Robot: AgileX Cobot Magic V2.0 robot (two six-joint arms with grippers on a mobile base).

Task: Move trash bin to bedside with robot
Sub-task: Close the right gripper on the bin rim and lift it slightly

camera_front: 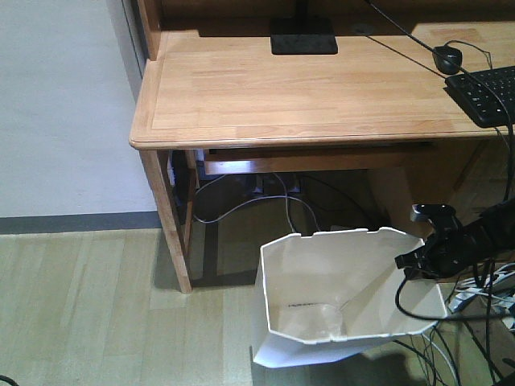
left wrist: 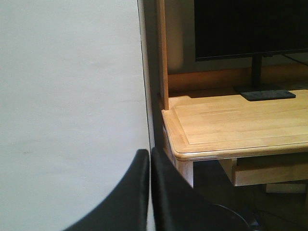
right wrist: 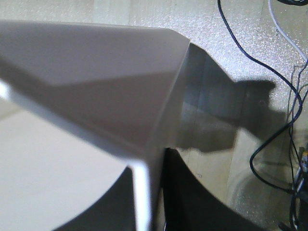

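The white trash bin hangs tilted above the wooden floor in front of the desk, its cream inside showing. My right gripper is shut on the bin's right rim. In the right wrist view the thin white wall runs between the two black fingers, one inside and one outside the trash bin. My left gripper is shut on nothing, held up beside the white wall near the desk's corner. The bed is out of view.
A light wooden desk stands behind the bin, with a monitor base, a keyboard and a mouse. Loose cables lie on the floor to the right and under the desk. A white wall is at left.
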